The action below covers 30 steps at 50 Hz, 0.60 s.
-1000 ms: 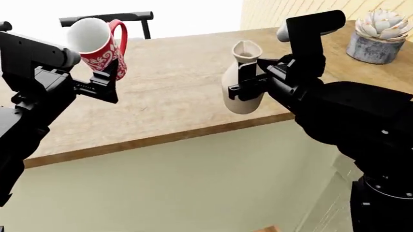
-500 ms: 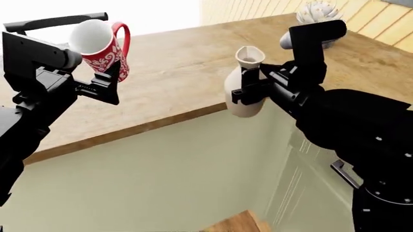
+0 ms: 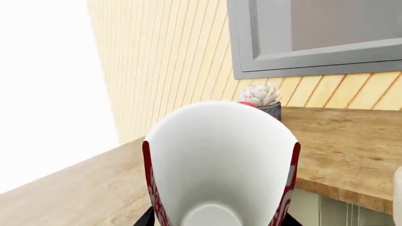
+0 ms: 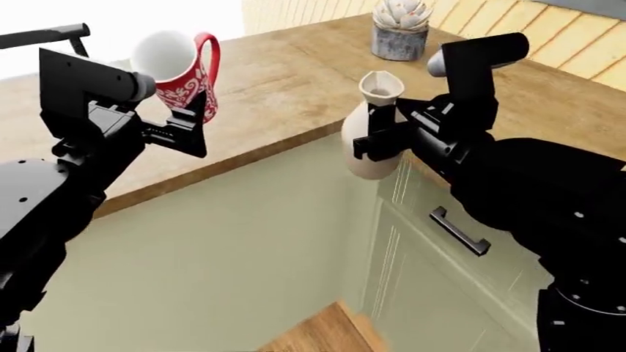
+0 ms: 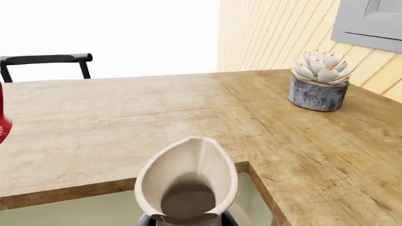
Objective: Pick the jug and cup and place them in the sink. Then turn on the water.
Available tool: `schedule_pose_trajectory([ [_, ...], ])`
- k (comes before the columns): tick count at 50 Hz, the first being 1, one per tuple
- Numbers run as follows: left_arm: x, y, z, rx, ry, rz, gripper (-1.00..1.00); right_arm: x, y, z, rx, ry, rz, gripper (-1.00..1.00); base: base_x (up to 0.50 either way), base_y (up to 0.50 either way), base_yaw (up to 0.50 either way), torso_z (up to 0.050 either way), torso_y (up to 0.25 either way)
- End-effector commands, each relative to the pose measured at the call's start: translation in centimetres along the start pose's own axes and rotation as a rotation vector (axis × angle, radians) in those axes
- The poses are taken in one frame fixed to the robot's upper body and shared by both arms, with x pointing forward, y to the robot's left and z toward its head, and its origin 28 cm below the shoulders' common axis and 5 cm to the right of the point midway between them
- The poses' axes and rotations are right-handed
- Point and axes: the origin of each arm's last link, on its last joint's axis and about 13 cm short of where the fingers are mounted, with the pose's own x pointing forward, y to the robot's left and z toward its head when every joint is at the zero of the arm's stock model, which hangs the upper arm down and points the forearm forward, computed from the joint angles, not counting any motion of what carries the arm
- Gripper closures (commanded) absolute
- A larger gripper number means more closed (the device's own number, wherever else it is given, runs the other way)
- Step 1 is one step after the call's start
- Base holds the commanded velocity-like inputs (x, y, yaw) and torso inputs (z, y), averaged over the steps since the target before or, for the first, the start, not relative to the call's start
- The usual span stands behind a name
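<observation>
left gripper (image 4: 190,125): fingers pinching the cup (image 4: 181,73), held up over the bench (image 4: 274,81)
right gripper (image 4: 377,136): fingers clamped on the jug (image 4: 374,132), upright, past bench edge
succulent pot (image 4: 399,31): on bench, far corner

Head view: high above both arms, facing forward and down across the wooden counter (image 4: 293,81) corner. Left wrist view: very near, straight into the cup (image 3: 220,165) mouth, toward the plank wall. Right wrist view: close above the jug (image 5: 188,183) lip, across the counter. Potted succulent (image 4: 401,29) shared by all three.
</observation>
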Motion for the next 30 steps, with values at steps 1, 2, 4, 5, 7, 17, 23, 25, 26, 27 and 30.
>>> schedule_pose_trajectory([
  [1,0.08,-0.52,-0.08,-0.015,-0.014,0.008,1.00,-0.27,-0.18,0.88,-0.007,-0.045,-0.015,1.00,-0.12,0.08,-0.50,0.000,0.000],
  [2,0.03,-0.53,-0.10,-0.015,-0.014,0.008,1.00,-0.31,-0.19,0.91,-0.007,-0.046,-0.015,1.00,-0.12,0.08,-0.50,0.000,0.010],
  [4,0.02,-0.57,-0.11,-0.015,-0.014,0.007,1.00,-0.38,-0.24,0.97,-0.008,-0.047,-0.017,1.00,-0.12,0.08,-0.50,0.000,0.000],
  [5,0.02,-0.60,-0.11,-0.015,-0.015,0.007,1.00,-0.43,-0.26,0.99,-0.008,-0.047,-0.018,1.00,-0.12,0.08,-0.50,0.000,0.000],
  [7,0.03,-0.67,-0.14,-0.014,-0.016,0.005,1.00,-0.49,-0.28,0.99,-0.008,-0.048,-0.019,1.00,-0.12,0.08,-0.50,0.000,0.000],
  [17,-0.07,-0.72,-0.25,-0.014,-0.016,0.006,1.00,-0.38,-0.39,0.89,-0.006,-0.049,-0.021,1.00,-0.12,0.09,-0.50,0.001,0.002],
  [23,-0.12,-0.73,-0.24,-0.014,-0.017,0.007,1.00,-0.39,-0.37,0.94,-0.006,-0.050,-0.021,1.00,-0.11,0.09,-0.50,0.000,0.002],
  [25,-0.14,-0.73,-0.22,-0.014,-0.017,0.008,1.00,-0.40,-0.36,0.90,-0.005,-0.050,-0.021,1.00,-0.11,0.10,-0.50,0.005,0.000],
  [26,-0.14,-0.72,-0.20,-0.014,-0.018,0.008,1.00,-0.41,-0.36,0.89,-0.005,-0.050,-0.021,1.00,-0.11,0.10,-0.50,0.000,0.000],
  [27,-0.15,-0.74,-0.19,-0.014,-0.018,0.008,1.00,-0.43,-0.36,0.89,-0.005,-0.050,-0.021,1.00,-0.11,0.10,-0.50,0.000,0.000],
  [30,-0.16,-0.75,-0.21,-0.013,-0.017,0.008,1.00,-0.50,-0.34,0.90,-0.004,-0.051,-0.020,1.00,-0.11,0.10,-0.50,0.000,0.003],
])
